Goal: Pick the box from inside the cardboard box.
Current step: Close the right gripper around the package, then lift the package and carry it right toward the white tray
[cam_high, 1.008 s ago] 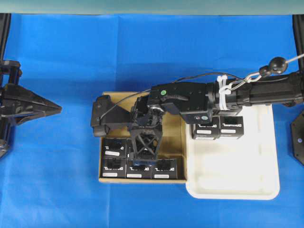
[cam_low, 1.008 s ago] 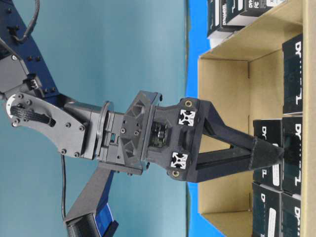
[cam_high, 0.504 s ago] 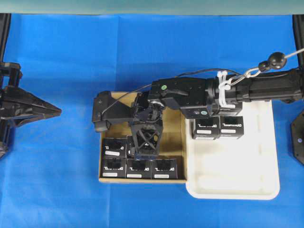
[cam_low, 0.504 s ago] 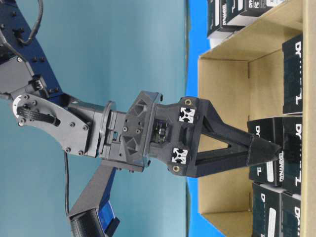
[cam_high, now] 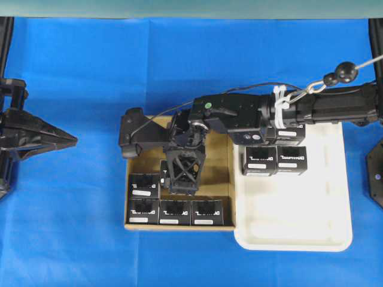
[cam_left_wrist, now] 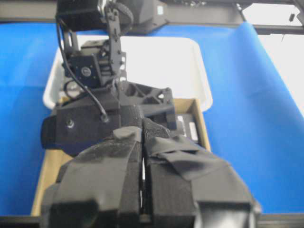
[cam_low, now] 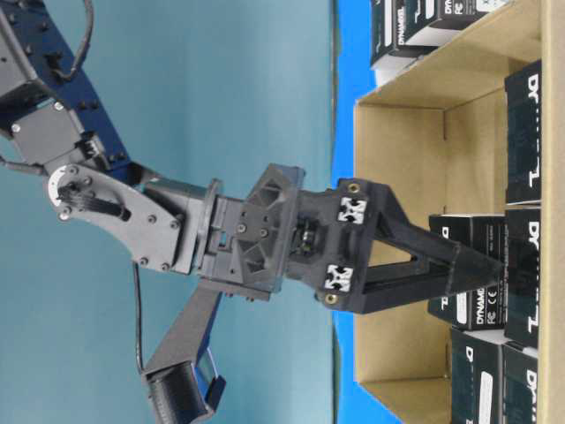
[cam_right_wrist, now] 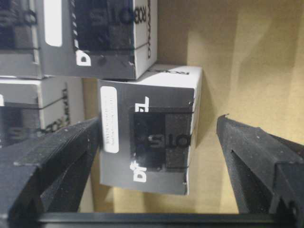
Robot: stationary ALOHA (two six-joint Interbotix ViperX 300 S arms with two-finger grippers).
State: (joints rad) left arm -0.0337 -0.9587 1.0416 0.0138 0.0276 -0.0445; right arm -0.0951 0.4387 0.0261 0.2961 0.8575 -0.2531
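Observation:
Low brown cardboard box [cam_high: 219, 179] holds several black boxes with white lettering. My right gripper [cam_high: 181, 188] reaches down into it, open, straddling one box [cam_right_wrist: 149, 128] that sits slightly askew. The left finger [cam_right_wrist: 61, 152] rests against the box's labelled side, while the right finger [cam_right_wrist: 247, 152] stands apart from it with bare carton floor [cam_right_wrist: 237, 57] between. From table level, the same gripper [cam_low: 494, 274] overlaps that box [cam_low: 477, 231]. Far left over the blue cloth, my left gripper [cam_high: 72, 139] hangs shut and holds nothing; its taped fingers [cam_left_wrist: 128, 142] are pressed together.
A row of three boxes [cam_high: 176, 210] lines the carton's near wall, with another box [cam_high: 144, 185] behind them at left. A white plastic tray [cam_high: 299, 221] adjoins the carton's right side and holds boxes [cam_high: 259, 160] at its far end under the right arm.
The right gripper, still open, moved toward the carton's far side, away from the near row. The box between its fingers shifted along with it.

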